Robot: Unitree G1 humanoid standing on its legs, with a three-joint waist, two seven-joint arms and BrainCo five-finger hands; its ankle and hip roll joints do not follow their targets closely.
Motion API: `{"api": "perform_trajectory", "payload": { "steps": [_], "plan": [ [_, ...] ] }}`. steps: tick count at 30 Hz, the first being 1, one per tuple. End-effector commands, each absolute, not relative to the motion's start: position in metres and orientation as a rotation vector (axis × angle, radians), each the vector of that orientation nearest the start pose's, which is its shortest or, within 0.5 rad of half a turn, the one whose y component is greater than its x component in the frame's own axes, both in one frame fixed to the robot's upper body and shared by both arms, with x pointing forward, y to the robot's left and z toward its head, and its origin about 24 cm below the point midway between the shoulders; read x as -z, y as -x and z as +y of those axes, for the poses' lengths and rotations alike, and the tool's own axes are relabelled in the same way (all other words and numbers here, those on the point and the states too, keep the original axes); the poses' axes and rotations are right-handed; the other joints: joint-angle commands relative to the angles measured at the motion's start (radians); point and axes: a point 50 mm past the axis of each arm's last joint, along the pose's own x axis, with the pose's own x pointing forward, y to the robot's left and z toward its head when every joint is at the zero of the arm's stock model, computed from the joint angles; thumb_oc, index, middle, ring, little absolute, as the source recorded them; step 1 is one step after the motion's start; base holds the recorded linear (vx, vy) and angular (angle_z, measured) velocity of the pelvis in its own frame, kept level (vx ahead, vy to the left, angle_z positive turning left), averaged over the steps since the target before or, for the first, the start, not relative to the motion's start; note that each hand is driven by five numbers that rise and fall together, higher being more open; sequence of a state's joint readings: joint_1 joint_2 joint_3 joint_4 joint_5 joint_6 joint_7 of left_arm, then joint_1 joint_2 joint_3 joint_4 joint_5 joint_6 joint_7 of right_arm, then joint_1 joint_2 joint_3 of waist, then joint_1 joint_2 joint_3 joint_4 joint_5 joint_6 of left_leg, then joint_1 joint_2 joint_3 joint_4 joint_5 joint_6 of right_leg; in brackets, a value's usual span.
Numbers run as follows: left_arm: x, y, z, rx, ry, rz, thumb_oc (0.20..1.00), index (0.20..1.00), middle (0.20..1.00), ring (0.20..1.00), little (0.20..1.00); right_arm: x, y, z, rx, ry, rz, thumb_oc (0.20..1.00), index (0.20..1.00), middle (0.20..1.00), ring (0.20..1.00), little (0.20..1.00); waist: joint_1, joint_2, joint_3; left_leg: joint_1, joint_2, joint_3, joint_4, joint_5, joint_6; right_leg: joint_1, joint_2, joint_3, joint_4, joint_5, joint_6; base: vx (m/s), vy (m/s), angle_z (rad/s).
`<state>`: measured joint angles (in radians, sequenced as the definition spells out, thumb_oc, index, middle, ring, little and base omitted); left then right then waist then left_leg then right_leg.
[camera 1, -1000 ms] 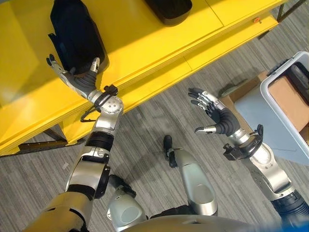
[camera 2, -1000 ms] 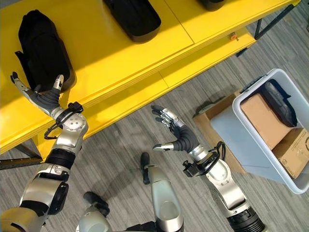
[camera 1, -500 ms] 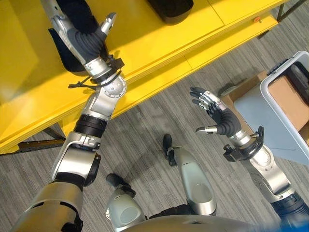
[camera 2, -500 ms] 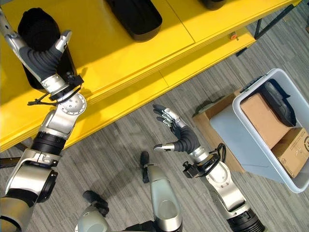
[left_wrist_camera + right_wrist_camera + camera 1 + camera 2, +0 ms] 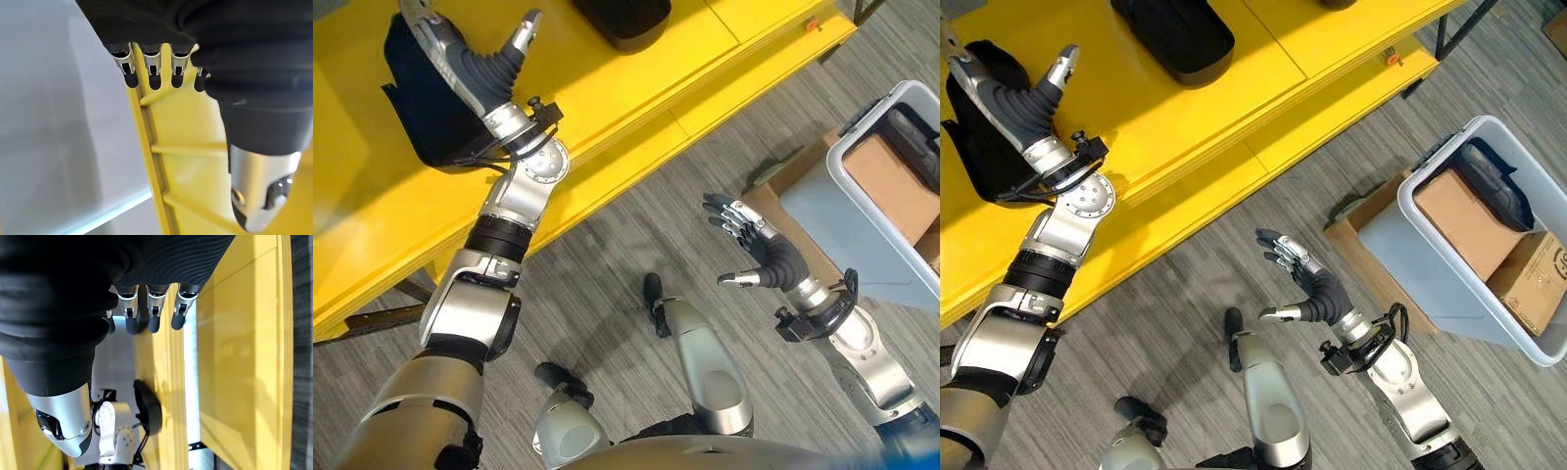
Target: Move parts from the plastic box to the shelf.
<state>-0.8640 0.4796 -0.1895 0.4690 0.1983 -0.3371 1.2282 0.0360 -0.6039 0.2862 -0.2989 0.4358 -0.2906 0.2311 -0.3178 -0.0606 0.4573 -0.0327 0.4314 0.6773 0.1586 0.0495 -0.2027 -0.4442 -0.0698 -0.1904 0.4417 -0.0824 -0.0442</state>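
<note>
While raised over the yellow shelf (image 5: 636, 88), left hand (image 5: 470, 61) shows straight, spread fingers above a black part (image 5: 426, 108) lying beneath them. Right hand (image 5: 766, 259) hangs open, fingers relaxed, well apart from the plastic box (image 5: 1449, 284).

My left hand (image 5: 475, 61), at eleven o'clock in the left eye view, wears a dark ribbed cover over its back and wrist, with a silver thumb ending in a dark tip. Below it sits a round silver wrist disc (image 5: 543, 168) dotted with small screws, and a thin black cable loops beside it. My left arm (image 5: 499, 235) is silver-grey, built of rounded shells parted by black ribbed bands. My right hand (image 5: 769, 259), at three o'clock, has the same dark cover and silver, dark-tipped fingers (image 5: 154, 308); my right arm (image 5: 862, 343) carries a black clamp at the wrist.
</note>
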Motion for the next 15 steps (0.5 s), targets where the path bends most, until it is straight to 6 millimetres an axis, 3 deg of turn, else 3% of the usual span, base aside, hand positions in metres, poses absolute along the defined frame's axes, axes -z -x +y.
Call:
{"api": "perform_trajectory", "payload": {
  "steps": [1,5,10,11,15],
  "plan": [
    [-0.238,-0.319,0.238,-1.076,-0.225,-1.007,1.000,1.000,1.000,1.000,1.000,-0.139,-0.209,-0.140,-0.639,0.062,-0.554,1.000,1.000,1.000,1.000,1.000,0.004,-0.037,-0.039,-0.066,0.040,-0.043,0.122,-0.037,0.016,0.069,-0.052,0.018,-0.028,-0.099,0.133,-0.02,-0.033,0.04],
    [-0.210,-0.302,0.249,-1.121,-0.233,-0.925,1.000,1.000,1.000,1.000,1.000,-0.136,-0.210,-0.143,-0.597,0.056,-0.545,1.000,1.000,1.000,1.000,1.000,0.037,-0.028,-0.046,-0.048,0.032,-0.067,0.117,-0.037,0.019,0.102,-0.065,0.000,-0.034,-0.103,0.131,0.00,-0.040,0.07],
    [-0.191,-0.271,0.264,-1.153,-0.312,-0.935,1.000,1.000,1.000,1.000,1.000,-0.134,-0.213,-0.152,-0.530,0.051,-0.526,1.000,1.000,1.000,1.000,1.000,0.086,-0.012,-0.065,-0.023,0.015,-0.106,0.106,-0.026,0.024,0.166,-0.076,-0.028,-0.059,-0.110,0.120,0.05,-0.003,0.24],
    [-0.178,-0.263,0.270,-1.130,-0.302,-0.853,1.000,1.000,1.000,1.000,1.000,-0.131,-0.216,-0.153,-0.514,0.062,-0.511,1.000,1.000,1.000,1.000,1.000,0.103,-0.003,-0.072,-0.020,0.015,-0.125,0.109,-0.016,0.023,0.187,-0.080,-0.037,-0.065,-0.114,0.115,0.05,0.043,0.21],
    [-0.164,-0.255,0.275,-1.028,-0.361,-0.755,1.000,1.000,1.000,1.000,1.000,-0.133,-0.219,-0.153,-0.501,0.078,-0.498,1.000,1.000,1.000,1.000,1.000,0.126,0.004,-0.073,-0.019,0.011,-0.138,0.106,-0.011,0.025,0.204,-0.091,-0.053,-0.074,-0.117,0.111,0.02,0.063,0.14]
  ]
}}
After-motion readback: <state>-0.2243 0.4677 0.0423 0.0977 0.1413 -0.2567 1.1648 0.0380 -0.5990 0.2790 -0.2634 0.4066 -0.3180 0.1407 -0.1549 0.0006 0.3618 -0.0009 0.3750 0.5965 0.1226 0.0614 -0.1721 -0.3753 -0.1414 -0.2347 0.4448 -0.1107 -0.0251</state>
